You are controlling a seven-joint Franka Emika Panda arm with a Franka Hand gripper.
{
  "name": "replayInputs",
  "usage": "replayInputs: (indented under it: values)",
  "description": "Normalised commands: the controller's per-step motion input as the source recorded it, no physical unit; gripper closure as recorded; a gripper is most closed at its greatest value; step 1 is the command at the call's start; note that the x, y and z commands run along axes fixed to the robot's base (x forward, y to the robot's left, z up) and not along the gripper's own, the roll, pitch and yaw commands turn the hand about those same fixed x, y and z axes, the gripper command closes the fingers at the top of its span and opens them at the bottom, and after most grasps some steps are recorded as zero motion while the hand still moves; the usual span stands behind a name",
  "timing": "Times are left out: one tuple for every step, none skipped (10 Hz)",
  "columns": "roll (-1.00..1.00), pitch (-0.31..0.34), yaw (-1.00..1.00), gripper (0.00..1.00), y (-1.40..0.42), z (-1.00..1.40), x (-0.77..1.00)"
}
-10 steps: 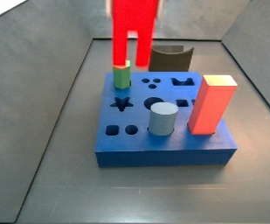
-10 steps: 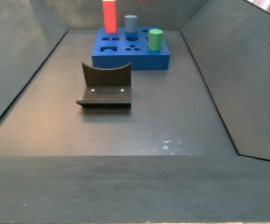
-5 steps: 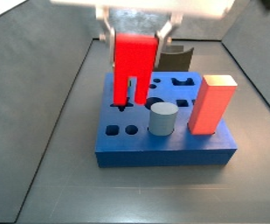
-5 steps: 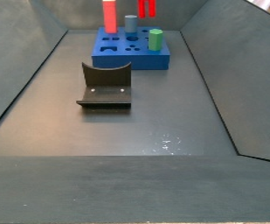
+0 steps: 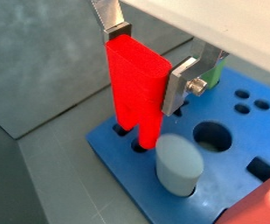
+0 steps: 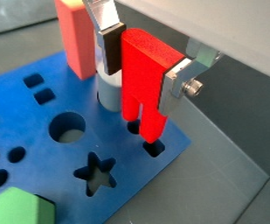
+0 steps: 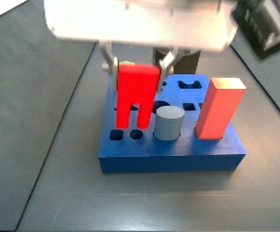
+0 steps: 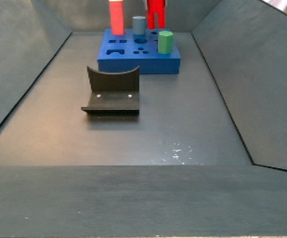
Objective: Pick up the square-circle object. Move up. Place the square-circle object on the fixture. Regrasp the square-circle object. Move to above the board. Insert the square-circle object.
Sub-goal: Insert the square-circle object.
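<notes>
While the gripper (image 5: 148,63) hangs over the near edge of the board (image 7: 178,156), its silver fingers (image 6: 104,35) are clamped on the upper part of the red square-circle object (image 5: 135,83), which stands upright between them; in both wrist views the object's two lower prongs (image 6: 144,116) reach down to a pair of dark holes (image 6: 154,149) near the board's edge, though whether they have entered cannot be told; just beside it stands a grey cylinder (image 7: 168,123), and further along the same edge a tall red-orange block (image 7: 219,109); a star hole (image 6: 96,171) and a green piece (image 6: 17,213) show in a wrist view; in a side view the fixture (image 8: 112,90) stands on the floor (image 8: 133,139), well apart from the board (image 8: 139,58).
</notes>
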Motion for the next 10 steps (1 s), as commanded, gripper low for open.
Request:
replayInputs:
  values:
    - [0.00,0.000,0.00,1.00,-0.09,-0.09,0.00]
    - [0.00,0.000,0.00,1.00,-0.08,-0.20,0.00]
    - [0.02,0.000,0.01,1.00,-0.19,-0.36,-0.03]
    - [0.00,0.000,0.00,1.00,-0.13,-0.40,-0.01]
    - [0.00,0.000,0.00,1.00,0.00,-0.06,0.00]
    - [-0.01,0.000,0.00,1.00,0.00,0.00,-0.02]
    - [-0.02,-0.017,0.04,1.00,0.14,0.00,-0.22]
    - [-0.04,-0.024,0.04,1.00,0.19,0.00,-0.21]
    - [-0.02,-0.010,0.00,1.00,0.05,0.00,-0.07]
    - [0.00,0.000,0.00,1.00,0.00,0.00,-0.05]
